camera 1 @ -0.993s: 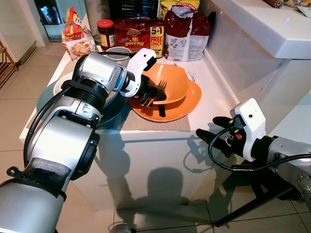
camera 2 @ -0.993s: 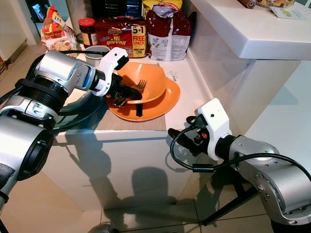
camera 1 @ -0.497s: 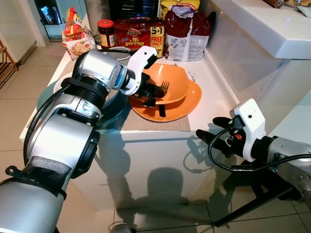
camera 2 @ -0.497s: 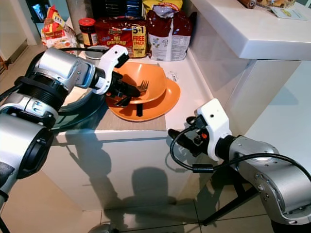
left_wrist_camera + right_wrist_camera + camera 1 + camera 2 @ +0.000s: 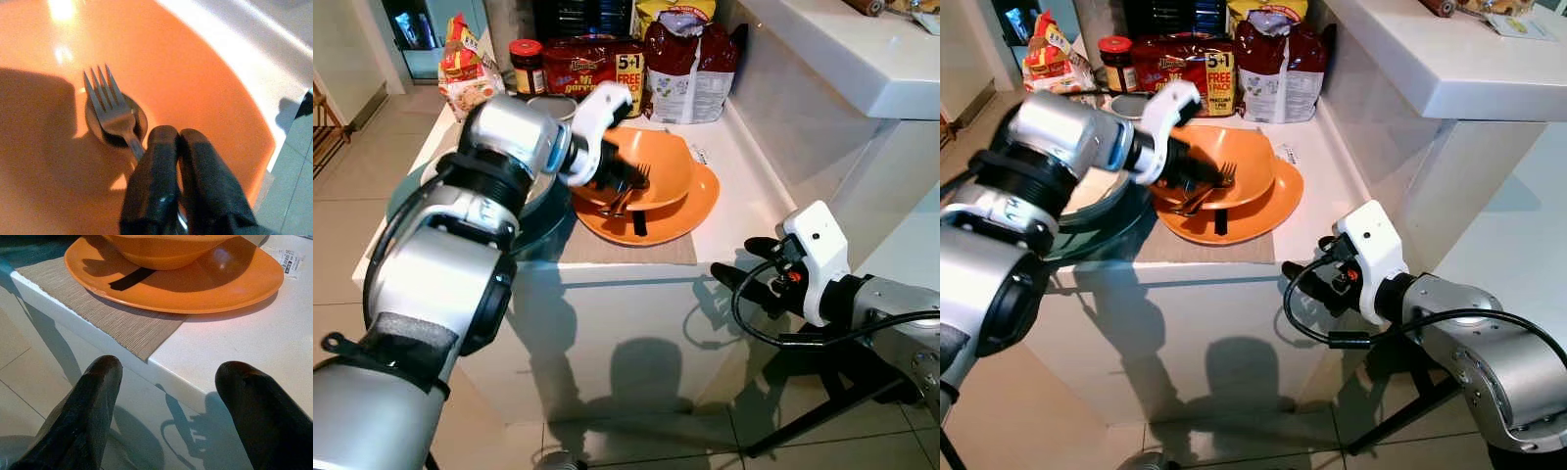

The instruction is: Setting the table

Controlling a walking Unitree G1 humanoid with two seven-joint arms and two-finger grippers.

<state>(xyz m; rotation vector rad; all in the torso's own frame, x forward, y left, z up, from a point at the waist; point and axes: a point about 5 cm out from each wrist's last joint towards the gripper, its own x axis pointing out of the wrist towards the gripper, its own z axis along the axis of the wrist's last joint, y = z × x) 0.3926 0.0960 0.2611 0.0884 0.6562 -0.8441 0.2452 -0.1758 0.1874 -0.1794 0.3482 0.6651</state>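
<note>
An orange bowl [image 5: 666, 157] sits on an orange plate [image 5: 695, 208], which lies on a beige placemat [image 5: 626, 250] at the counter's front edge. My left gripper [image 5: 615, 182] hovers over the near rim of the bowl, shut above the handle of a metal fork [image 5: 108, 102]. The fork lies on top of a spoon [image 5: 138, 117] inside the bowl, tines pointing toward the far side. My right gripper [image 5: 744, 262] hangs open in front of the counter edge, apart from everything. Its two black fingers [image 5: 93, 396] frame the plate [image 5: 205, 284] and placemat [image 5: 122, 320].
A teal plate [image 5: 403, 196] with a white bowl stands left of the placemat. At the back are a jar [image 5: 527, 61], a noodle pack [image 5: 592, 64], a red bag [image 5: 690, 64] and a snack bag [image 5: 465, 76]. A raised white counter [image 5: 842, 49] walls the right side.
My left gripper has drawn back and up a little over the bowl's near rim, and looks blurred. The right arm has not moved.
</note>
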